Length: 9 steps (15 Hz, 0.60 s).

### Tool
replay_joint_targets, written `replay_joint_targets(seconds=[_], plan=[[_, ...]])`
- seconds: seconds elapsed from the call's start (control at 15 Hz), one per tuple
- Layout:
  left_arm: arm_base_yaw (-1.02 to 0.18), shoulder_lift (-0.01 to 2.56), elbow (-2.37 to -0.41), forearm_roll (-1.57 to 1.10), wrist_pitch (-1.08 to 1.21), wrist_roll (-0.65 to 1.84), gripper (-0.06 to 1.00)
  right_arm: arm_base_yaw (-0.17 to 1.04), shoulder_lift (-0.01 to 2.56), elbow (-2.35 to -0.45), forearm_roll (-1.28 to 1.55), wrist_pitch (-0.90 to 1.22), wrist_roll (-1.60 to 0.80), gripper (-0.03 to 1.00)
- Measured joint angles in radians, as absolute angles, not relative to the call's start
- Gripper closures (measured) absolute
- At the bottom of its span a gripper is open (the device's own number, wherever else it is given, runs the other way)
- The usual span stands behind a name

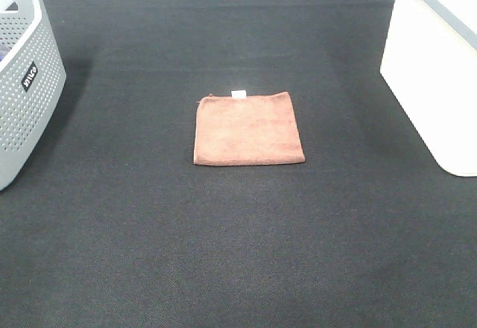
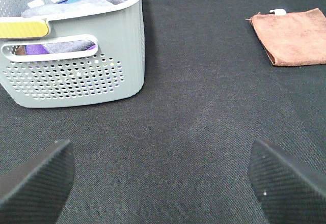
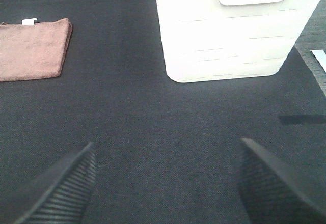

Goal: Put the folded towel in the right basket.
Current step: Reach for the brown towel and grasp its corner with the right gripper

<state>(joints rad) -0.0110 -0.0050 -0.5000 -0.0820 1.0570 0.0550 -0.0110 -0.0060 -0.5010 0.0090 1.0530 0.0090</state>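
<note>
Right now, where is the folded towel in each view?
Exterior high: the folded towel lies at the centre.
Left wrist: towel cut by the frame edge, apart from the grey basket.
Right wrist: towel cut by the frame edge, apart from the right basket.
Shared landmark: its white tag.

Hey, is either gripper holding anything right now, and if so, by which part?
Nothing is held. The left gripper and the right gripper are both open and empty; the folded towel lies flat, apart from both.

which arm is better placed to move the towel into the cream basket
Right, probably. The folded towel lies in the middle, about equally near either arm, but the right basket stands on the right arm's side, so no crossing is needed.
</note>
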Motion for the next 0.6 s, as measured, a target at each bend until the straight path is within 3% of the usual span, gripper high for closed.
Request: replay_joint_targets(seconds=[0.6], plan=[[-0.011, -0.005, -0.500, -0.082, 1.057, 0.055, 0.07, -0.011, -0.006, -0.501, 0.009, 1.053, 0.009, 0.25]])
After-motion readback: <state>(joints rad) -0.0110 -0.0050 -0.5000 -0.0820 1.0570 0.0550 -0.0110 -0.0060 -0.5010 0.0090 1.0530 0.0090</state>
